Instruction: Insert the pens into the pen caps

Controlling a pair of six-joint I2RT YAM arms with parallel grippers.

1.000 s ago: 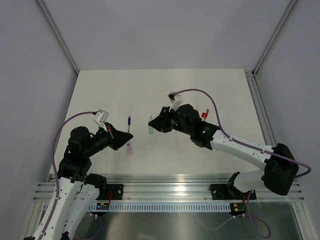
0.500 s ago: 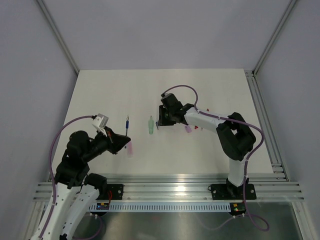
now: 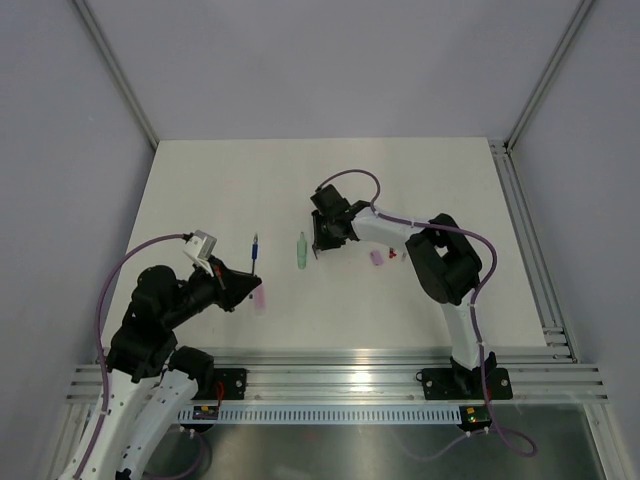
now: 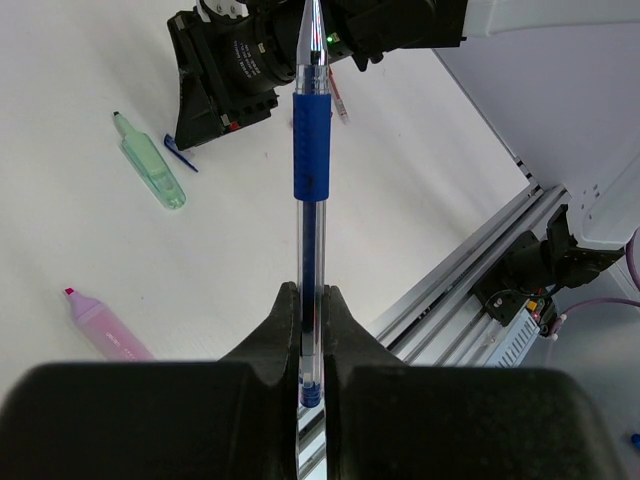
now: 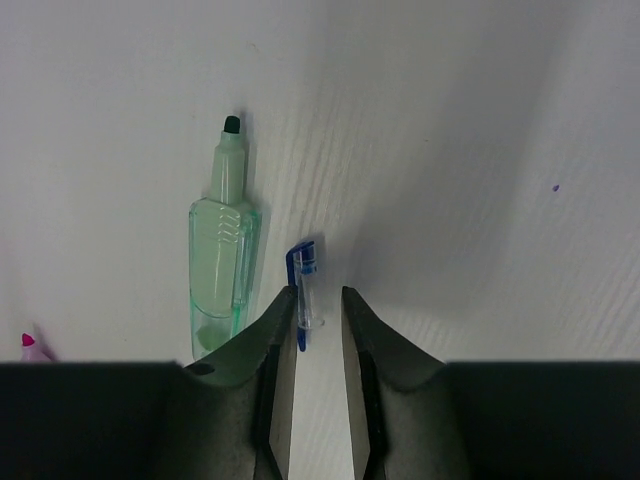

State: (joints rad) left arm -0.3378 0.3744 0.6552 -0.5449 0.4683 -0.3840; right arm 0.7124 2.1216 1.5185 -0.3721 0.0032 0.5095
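Blue pen: gripped by its tail end and held off the surface over the left half of the counter, bare tip pointing toward the counter's far edge.
Left gripper: clenched on the blue pen. It has drawn back a little toward the near-left corner in the last second, with the pen kept in line.
Blue cap: lying flat near the middle of the counter, just beside the green highlighter.
Right gripper: released, jaws partly spread, with the blue cap between the fingers but not yet pinched.
Change: a second ago the right arm was raised high across the right side. It has since folded up and turned its gripper downward over the cap.
Meaning: the cap pick-up looks about to happen. Once the cap is lifted, pen and cap can be brought together.
Risk: the green highlighter sits so close that a finger may nudge it.
Waiting: pink highlighter toward the near edge and pink cap right of centre, well apart.
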